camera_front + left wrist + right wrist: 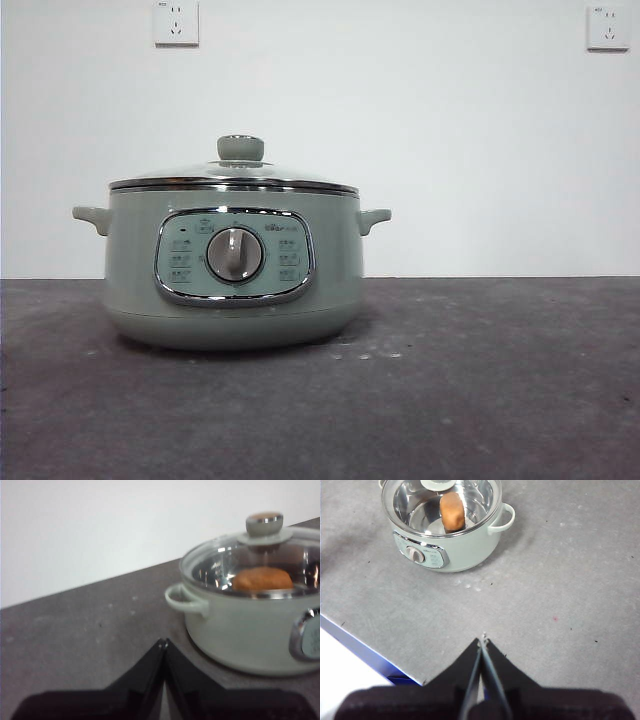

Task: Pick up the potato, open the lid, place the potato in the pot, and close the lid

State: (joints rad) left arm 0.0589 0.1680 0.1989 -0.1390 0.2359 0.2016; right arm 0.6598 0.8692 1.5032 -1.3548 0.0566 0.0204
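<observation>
The pale sage-green pot (232,270) stands on the dark table, left of the middle in the front view, with its silver dial facing me. The glass lid (236,178) sits shut on it, green knob on top. The orange-brown potato (452,511) lies inside the pot under the lid; it also shows through the glass in the left wrist view (262,578). My left gripper (163,642) is shut and empty, well above the table, short of the pot. My right gripper (482,641) is shut and empty, high above the table, well away from the pot (451,540).
Two wall sockets (176,22) (608,27) are on the white wall behind. The table's front edge with a blue strip (365,652) shows in the right wrist view. Neither arm shows in the front view.
</observation>
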